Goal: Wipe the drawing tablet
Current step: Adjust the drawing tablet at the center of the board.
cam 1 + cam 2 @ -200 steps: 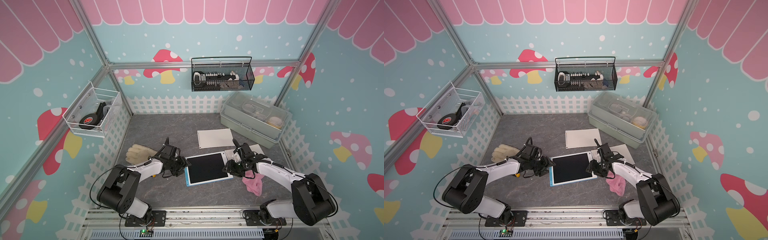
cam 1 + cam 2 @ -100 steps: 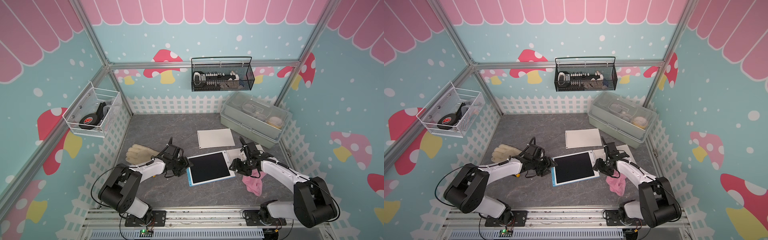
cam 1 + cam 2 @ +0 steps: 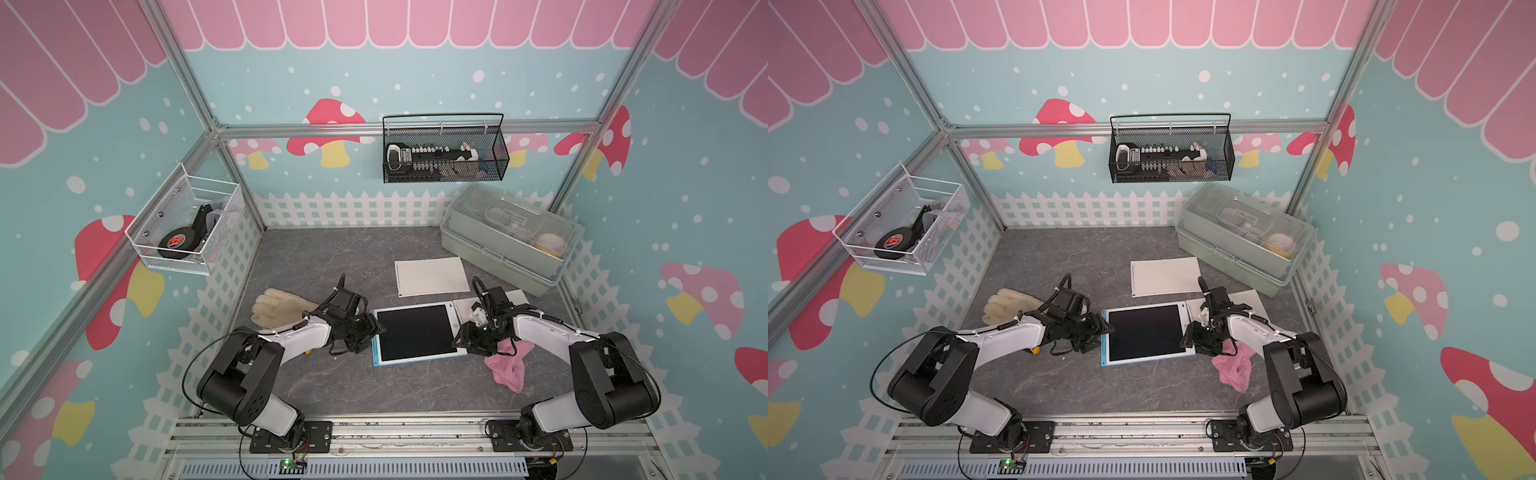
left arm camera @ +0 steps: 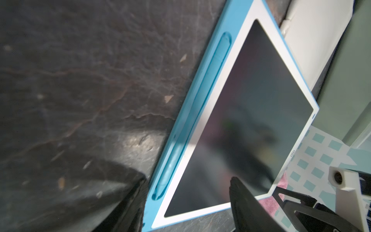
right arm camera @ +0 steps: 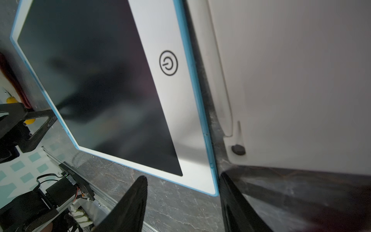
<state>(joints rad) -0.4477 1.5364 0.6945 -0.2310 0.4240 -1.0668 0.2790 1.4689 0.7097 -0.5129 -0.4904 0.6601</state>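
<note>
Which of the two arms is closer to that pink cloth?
Right. The right gripper is just beside the pink cloth, at one edge of the drawing tablet; the left gripper is at the opposite edge.

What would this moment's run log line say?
left gripper: open at drawing tablet | right gripper: open | pink cloth: unheld

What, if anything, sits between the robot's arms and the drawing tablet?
Nothing visible does. The left end effector and the right end effector sit right at opposite edges of the drawing tablet, jaws open. The pink cloth lies beside the right one, not between.
</note>
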